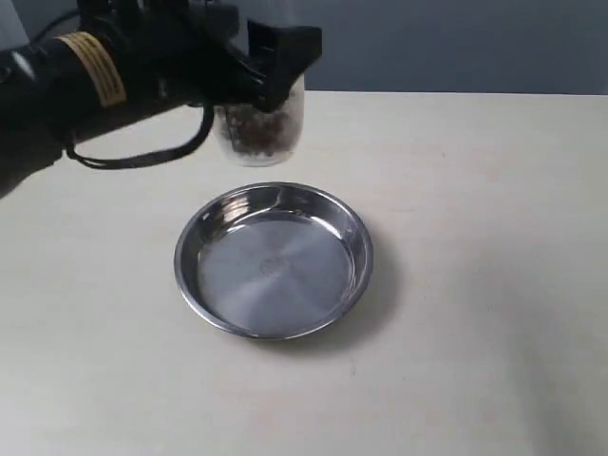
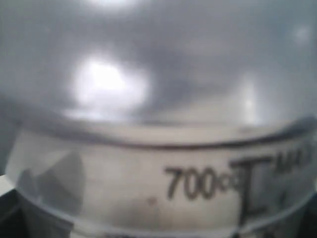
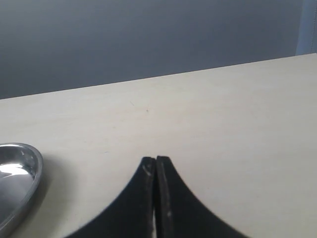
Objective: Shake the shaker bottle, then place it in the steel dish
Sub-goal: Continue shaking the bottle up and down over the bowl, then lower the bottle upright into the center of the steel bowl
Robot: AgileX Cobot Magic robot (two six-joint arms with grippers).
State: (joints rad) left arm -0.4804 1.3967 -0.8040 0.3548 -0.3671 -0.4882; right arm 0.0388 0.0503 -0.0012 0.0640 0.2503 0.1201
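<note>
The shaker bottle hangs in the air above the far rim of the steel dish, brown granules showing in its lower part. My left gripper is shut on it around the upper body. In the left wrist view the frosted bottle fills the picture, with "700cc" printed on its scale, and the fingers show dark at the lower corners. The right gripper is shut with nothing in it, well above the table; the steel dish's rim shows at the edge of that view. The right gripper does not show in the exterior view.
The light wooden table stretches around the dish, with a grey-blue wall behind its far edge. The left arm's black body with a yellow label and a cable reaches in from the upper left.
</note>
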